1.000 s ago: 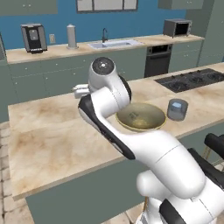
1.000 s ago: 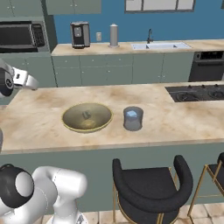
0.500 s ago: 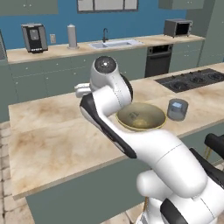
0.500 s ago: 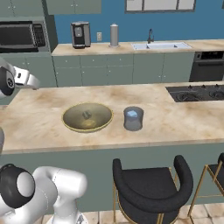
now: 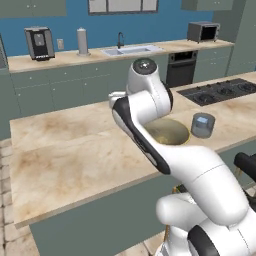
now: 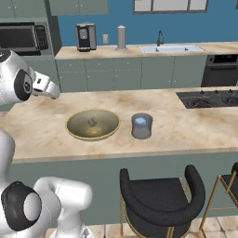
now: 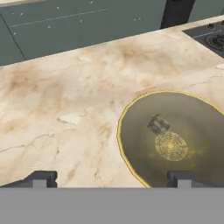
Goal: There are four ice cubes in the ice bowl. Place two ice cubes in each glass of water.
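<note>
Countertop [image 7: 65, 87] below: pincer [image 7: 109, 178] spread beside ice bowl [image 7: 131, 148].

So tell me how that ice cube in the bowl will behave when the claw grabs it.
The ice cube is tiny against the wide-open claw, so it probably weighs little. Its glassy look suggests it may slip. Lying on the ice bowl's curved floor, it could slide when nudged.
</note>
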### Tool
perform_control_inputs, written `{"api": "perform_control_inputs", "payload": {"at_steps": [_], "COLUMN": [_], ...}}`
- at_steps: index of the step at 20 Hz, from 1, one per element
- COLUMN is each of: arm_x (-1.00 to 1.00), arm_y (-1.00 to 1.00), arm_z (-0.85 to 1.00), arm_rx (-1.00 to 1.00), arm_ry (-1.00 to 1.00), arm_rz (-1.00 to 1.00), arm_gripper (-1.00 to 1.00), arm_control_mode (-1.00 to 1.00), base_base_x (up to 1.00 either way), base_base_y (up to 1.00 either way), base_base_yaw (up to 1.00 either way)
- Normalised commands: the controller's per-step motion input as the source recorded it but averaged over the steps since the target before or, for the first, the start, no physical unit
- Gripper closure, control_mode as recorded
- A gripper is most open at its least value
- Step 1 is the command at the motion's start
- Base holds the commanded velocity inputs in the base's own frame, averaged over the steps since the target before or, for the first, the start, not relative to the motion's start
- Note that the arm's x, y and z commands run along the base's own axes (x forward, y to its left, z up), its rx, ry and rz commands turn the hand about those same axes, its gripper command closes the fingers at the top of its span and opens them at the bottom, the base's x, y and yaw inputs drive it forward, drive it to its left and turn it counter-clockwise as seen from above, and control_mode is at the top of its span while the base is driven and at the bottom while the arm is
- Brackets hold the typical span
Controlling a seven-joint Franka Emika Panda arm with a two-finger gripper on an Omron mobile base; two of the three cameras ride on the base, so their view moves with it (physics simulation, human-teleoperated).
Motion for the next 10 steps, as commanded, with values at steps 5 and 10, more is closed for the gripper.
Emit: {"api": "perform_control_inputs", "payload": {"at_steps": [5, 10], "arm_x": [0.0, 0.06], "arm_y": [-0.81, -0.94], "arm_z": [0.0, 0.0], "arm_rx": [0.0, 0.03], "arm_ry": [0.2, 0.52], "arm_rz": [-0.21, -0.11], "arm_gripper": [-1.0, -1.0], "arm_control_mode": [-1.0, -1.0], "base_base_x": [0.0, 0.0], "base_base_y": [0.0, 0.0], "base_base_yaw": [0.0, 0.0]}}
